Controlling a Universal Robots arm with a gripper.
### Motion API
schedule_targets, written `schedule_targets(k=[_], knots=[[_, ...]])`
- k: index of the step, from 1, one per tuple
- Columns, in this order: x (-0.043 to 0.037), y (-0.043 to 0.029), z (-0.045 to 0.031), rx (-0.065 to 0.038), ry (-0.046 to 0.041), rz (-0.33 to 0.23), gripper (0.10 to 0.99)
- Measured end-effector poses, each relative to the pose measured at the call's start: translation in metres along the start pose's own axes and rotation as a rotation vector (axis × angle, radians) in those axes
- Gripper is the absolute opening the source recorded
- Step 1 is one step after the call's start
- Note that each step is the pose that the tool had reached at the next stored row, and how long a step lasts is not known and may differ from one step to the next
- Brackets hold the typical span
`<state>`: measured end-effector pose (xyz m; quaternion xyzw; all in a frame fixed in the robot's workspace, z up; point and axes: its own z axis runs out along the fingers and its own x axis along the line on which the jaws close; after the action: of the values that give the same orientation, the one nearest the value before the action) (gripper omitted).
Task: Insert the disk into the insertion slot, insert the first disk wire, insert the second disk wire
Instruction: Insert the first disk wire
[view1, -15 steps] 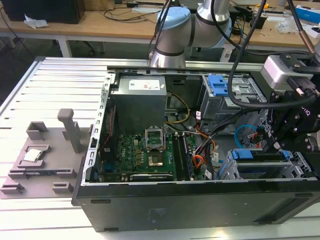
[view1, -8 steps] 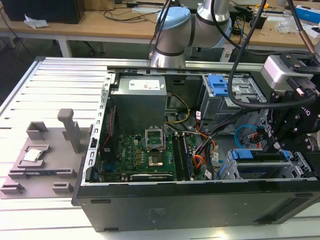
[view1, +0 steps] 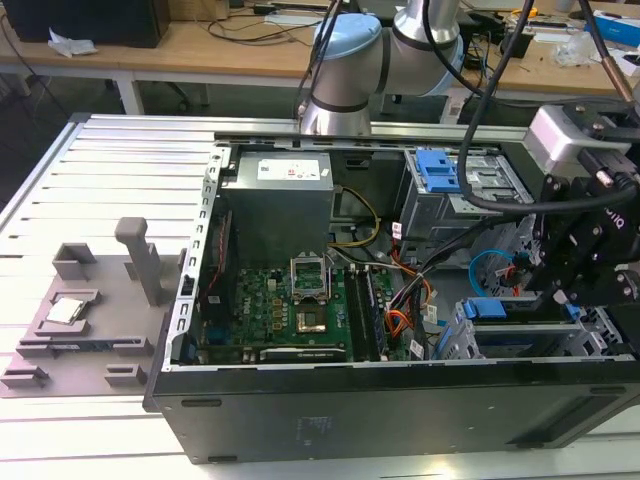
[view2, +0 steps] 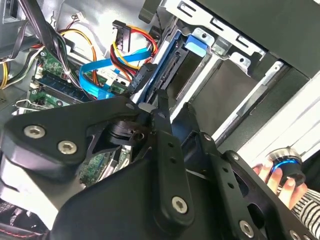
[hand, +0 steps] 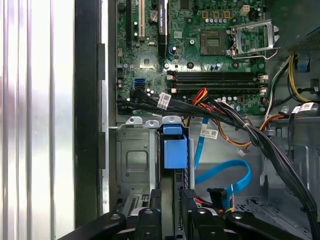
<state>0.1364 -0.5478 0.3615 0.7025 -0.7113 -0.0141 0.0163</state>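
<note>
The disk (hand: 175, 147) stands on edge inside the insertion slot (hand: 134, 160), its bright blue carrier tab at the slot's mouth; in the exterior view the same blue shows in the cage (view1: 520, 338) low on the exterior view's right. In the second wrist view the disk (view2: 169, 70) runs along the perforated silver bay (view2: 225, 54). The tool (hand: 171, 197) sits right at the disk's near end and hangs over that bay in the exterior view (view1: 560, 295); whether it grips the disk or merely straddles it I cannot tell. A black connector (view2: 144, 74) on red and yellow wires lies just beside the disk's edge, and a light blue flat cable (hand: 225, 180) loops near the bay. Farther out are the green motherboard (view1: 280, 300) and the grey power supply (view1: 275, 195) inside the black computer case (view1: 400, 415). The case rests on a ribbed metal desk (view1: 100, 160), with a grey fixture (view1: 90, 310) on the exterior view's left. A person's hand (view2: 270, 181) touches a round blue-ringed knob (view2: 286, 165)
</note>
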Motion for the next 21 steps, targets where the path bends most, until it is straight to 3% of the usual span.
schedule_targets(k=[1,16,21], knots=[[0.0000,0.0002,-0.0039,0.000,0.0000,0.000,0.302],[-0.0255,-0.0007,-0.0088,-0.001,-0.0002,0.000,0.302],[-0.0261,-0.0120,-0.0043,-0.020,0.0000,0.001,0.302]])
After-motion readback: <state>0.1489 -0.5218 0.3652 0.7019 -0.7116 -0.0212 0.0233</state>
